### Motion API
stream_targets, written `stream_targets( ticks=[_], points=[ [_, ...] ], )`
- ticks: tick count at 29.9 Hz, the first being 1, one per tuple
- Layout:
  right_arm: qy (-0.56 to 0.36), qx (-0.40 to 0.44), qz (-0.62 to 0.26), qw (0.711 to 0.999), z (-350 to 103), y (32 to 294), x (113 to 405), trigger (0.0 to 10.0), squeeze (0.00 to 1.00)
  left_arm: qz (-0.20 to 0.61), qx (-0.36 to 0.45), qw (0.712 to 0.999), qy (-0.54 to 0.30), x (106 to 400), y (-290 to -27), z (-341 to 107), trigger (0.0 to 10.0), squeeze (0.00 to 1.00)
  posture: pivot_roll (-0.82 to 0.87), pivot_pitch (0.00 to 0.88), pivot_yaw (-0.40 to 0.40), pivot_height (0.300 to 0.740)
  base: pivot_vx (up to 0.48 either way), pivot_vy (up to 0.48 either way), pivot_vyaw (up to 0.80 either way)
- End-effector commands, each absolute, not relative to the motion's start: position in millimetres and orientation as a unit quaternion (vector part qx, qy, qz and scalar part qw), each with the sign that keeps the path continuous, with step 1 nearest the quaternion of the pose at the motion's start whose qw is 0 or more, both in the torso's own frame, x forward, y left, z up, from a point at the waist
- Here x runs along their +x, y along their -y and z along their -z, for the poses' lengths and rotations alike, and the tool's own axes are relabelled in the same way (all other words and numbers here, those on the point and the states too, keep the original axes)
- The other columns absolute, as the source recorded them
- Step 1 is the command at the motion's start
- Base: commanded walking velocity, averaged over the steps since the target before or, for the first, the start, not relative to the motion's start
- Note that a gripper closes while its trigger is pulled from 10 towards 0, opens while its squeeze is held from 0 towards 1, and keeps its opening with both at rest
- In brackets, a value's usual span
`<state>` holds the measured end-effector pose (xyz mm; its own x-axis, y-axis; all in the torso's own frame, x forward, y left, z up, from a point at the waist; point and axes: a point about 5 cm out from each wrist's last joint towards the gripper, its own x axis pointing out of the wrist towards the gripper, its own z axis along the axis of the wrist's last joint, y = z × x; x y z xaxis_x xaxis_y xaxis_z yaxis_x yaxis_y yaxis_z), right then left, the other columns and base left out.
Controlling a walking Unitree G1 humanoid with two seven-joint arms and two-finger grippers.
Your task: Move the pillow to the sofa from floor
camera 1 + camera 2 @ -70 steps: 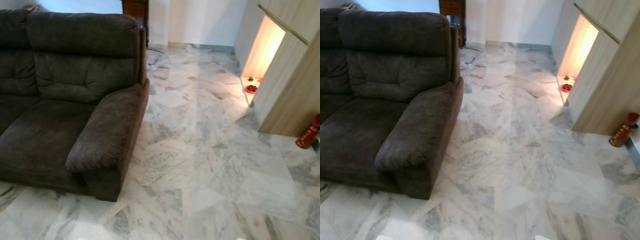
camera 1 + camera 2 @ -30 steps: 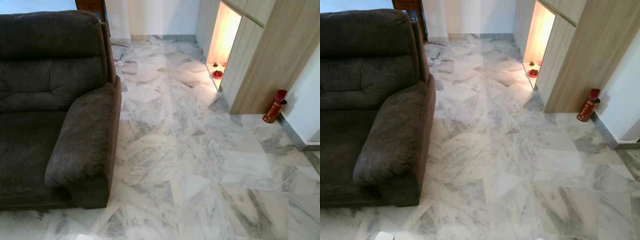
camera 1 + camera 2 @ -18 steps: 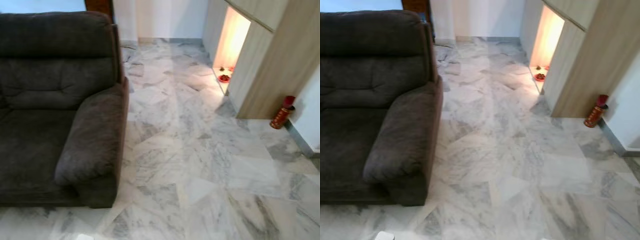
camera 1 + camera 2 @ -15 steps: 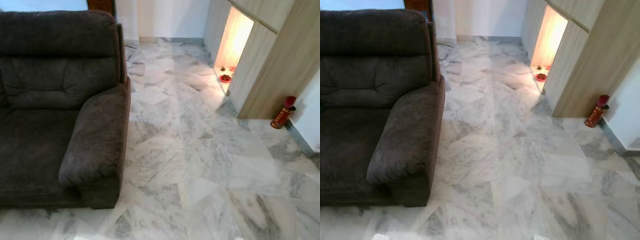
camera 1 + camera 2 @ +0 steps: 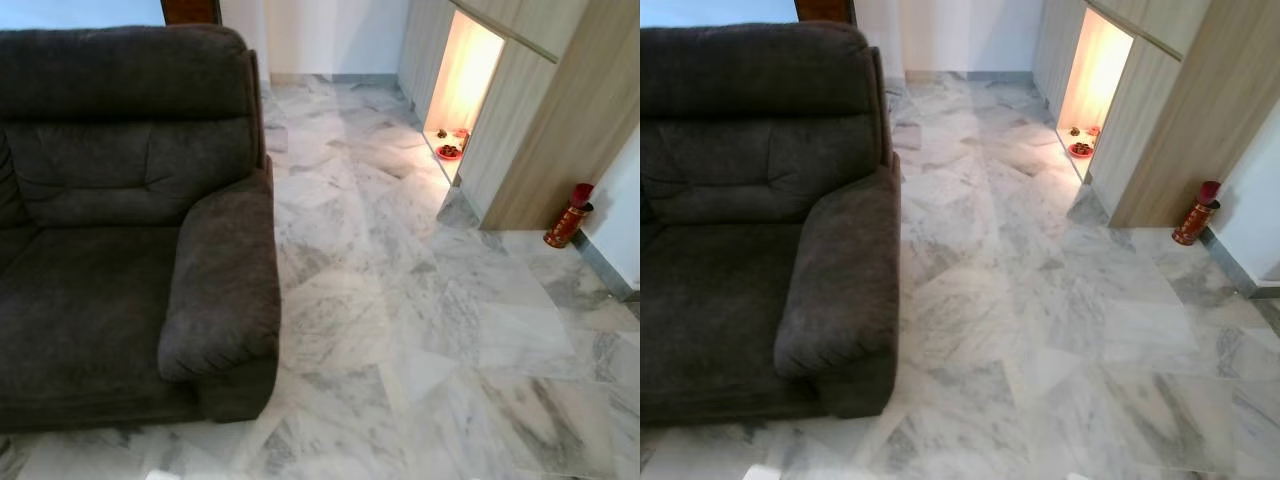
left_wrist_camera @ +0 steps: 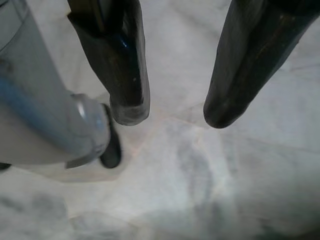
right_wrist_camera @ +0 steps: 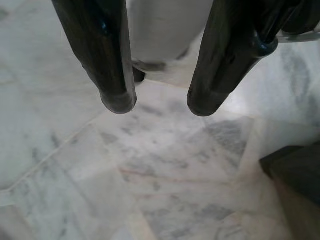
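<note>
A dark brown fabric sofa [image 5: 110, 230] stands on the left of the head views, its padded armrest [image 5: 228, 285] toward the marble floor [image 5: 400, 300]. No pillow can be seen on the floor or on the seat. My left gripper [image 6: 172, 115] hangs open over bare marble, beside a silver leg of the robot [image 6: 45, 110]. My right gripper [image 7: 156, 106] is open too, above the floor, with nothing between its fingers.
A wooden cabinet [image 5: 545, 120] with a lit niche [image 5: 462, 80] lines the right side. A small red dish [image 5: 449, 151] sits in the niche, and a red bottle [image 5: 567, 217] stands by the cabinet corner. Open marble floor stretches between sofa and cabinet.
The camera has swung right, so the sofa and the cabinet now sit further left in the view. Nothing in the room itself has moved.
</note>
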<state>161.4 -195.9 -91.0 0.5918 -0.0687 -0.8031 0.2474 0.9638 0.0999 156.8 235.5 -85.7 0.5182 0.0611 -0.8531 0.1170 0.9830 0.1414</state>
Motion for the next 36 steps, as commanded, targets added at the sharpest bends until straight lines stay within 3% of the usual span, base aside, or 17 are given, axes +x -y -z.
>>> stream_targets(
  ticks=[1, 7, 21, 26, 36],
  points=[
    [-0.452, 0.091, 0.095, 0.882, 92.9, 203.0, 154.5, 10.0, 0.00, 0.023, 0.092, 0.863, -0.496, 155.1, -232.7, 87.2, 10.0, 0.00, -0.02, 0.087, 0.014, 0.740, 0.000, 0.480, 0.00],
    [-0.451, 0.082, 0.087, 0.884, 92.6, 200.5, 156.0, 10.0, 0.00, 0.024, 0.093, 0.862, -0.497, 153.2, -233.7, 87.6, 10.0, 0.00, -0.02, 0.088, 0.014, 0.740, 0.000, 0.480, 0.56],
    [-0.448, 0.084, 0.088, 0.886, 91.7, 200.9, 157.9, 10.0, 0.00, 0.023, 0.091, 0.862, -0.498, 152.3, -235.4, 87.5, 10.0, 0.00, -0.02, 0.086, 0.013, 0.740, 0.000, 0.480, 0.00],
    [-0.445, 0.079, 0.082, 0.888, 91.1, 200.0, 159.3, 10.0, 0.00, 0.023, 0.091, 0.862, -0.498, 151.9, -234.9, 87.8, 10.0, 0.00, -0.02, 0.083, 0.014, 0.740, 0.000, 0.480, 0.80],
    [-0.445, 0.088, 0.088, 0.887, 91.1, 199.7, 159.4, 10.0, 0.00, 0.026, 0.090, 0.862, -0.498, 152.6, -232.3, 88.2, 10.0, 0.00, -0.02, 0.072, 0.015, 0.740, 0.000, 0.480, 0.00]
  ],
)
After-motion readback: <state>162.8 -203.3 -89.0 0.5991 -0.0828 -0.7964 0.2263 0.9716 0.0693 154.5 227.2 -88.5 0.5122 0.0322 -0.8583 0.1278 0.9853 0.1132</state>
